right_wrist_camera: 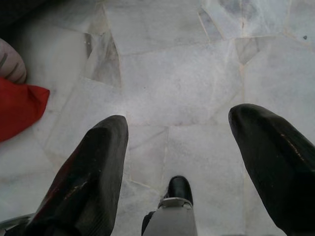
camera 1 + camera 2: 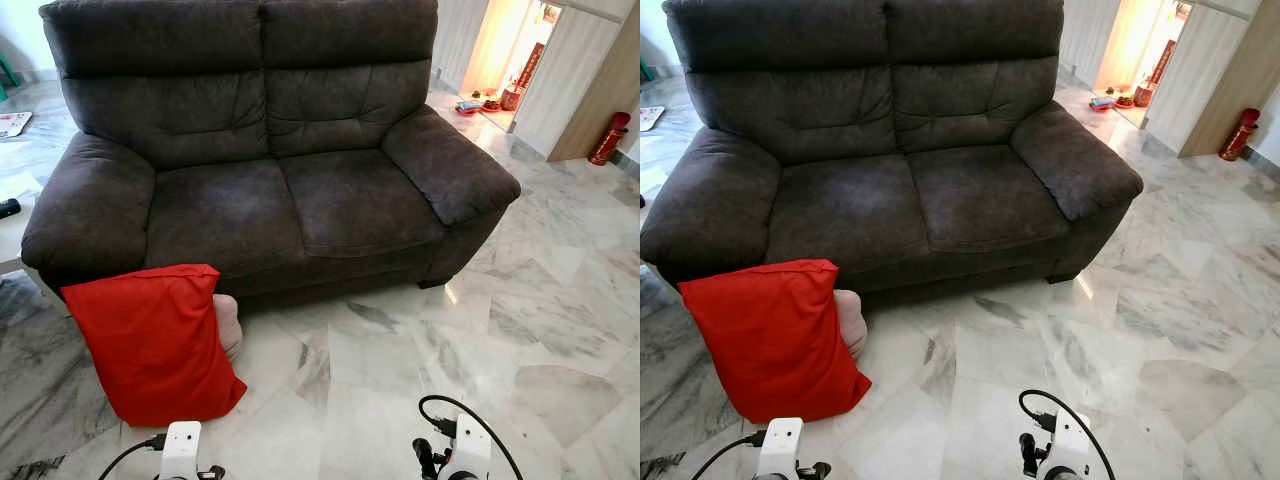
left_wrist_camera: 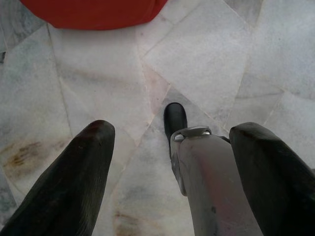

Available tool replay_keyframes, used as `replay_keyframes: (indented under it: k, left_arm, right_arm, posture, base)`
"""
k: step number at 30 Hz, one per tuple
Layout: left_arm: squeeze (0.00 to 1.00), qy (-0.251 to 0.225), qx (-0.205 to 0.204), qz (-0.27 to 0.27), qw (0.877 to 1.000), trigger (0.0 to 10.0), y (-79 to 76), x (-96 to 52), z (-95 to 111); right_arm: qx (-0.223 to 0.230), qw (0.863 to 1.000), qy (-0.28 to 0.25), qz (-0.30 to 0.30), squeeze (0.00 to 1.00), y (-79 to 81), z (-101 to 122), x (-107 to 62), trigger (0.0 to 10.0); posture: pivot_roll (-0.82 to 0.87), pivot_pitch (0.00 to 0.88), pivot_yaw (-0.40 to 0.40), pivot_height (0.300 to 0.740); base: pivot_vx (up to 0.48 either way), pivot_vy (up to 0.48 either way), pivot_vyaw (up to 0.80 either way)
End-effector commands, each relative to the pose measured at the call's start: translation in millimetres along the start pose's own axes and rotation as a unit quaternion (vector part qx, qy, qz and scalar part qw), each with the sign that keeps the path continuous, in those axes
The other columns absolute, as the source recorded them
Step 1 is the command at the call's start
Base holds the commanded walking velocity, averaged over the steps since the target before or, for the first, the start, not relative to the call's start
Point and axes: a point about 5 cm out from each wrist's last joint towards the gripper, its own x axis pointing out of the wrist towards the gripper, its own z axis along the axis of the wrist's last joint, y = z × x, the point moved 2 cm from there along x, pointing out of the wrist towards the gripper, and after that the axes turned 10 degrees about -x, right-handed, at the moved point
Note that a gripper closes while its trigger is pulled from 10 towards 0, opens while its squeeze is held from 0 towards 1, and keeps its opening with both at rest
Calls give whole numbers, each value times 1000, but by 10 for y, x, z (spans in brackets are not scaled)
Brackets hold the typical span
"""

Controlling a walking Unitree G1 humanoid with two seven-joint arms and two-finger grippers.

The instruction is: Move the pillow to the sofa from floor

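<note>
A red pillow (image 2: 155, 340) leans upright on the marble floor against the front left corner of the dark grey sofa (image 2: 270, 170). A pale pink pillow (image 2: 229, 322) peeks out behind its right edge. Both arms hang low at the bottom of the head views. The left gripper (image 3: 170, 147) is open above bare floor, with the red pillow (image 3: 93, 12) a short way ahead of it. The right gripper (image 1: 179, 142) is open too, over floor tiles, and the red pillow's corner (image 1: 19, 110) lies off to one side of it.
Marble floor (image 2: 480, 340) spreads out right of the sofa. A doorway (image 2: 505, 55) with small items and a red fire extinguisher (image 2: 610, 138) stand at the back right. A low white table edge (image 2: 8, 235) sits left of the sofa.
</note>
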Motion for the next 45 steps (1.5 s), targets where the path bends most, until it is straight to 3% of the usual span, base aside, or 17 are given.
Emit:
replay_keyframes:
  k: [1,11,45]
  left_arm:
    - [0,4,-7,4,1000,10000,12,-3,-30]
    - [0,5,-12,5,1000,10000,14,-4,-35]
    - [0,8,-9,9,1000,10000,26,-4,-40]
  right_arm:
    - [-3,1000,-10,-1,0,2,42,6,10000]
    - [2,1000,-10,-2,0,3,44,6,10000]
    - [-10,1000,-10,5,0,28,38,6,10000]
  posture:
    - [-66,0,-55,740]
    - [-67,0,-55,740]
    - [-64,0,-53,740]
  base:
    - [0,0,669]
    - [0,99,0]
    - [0,389,175]
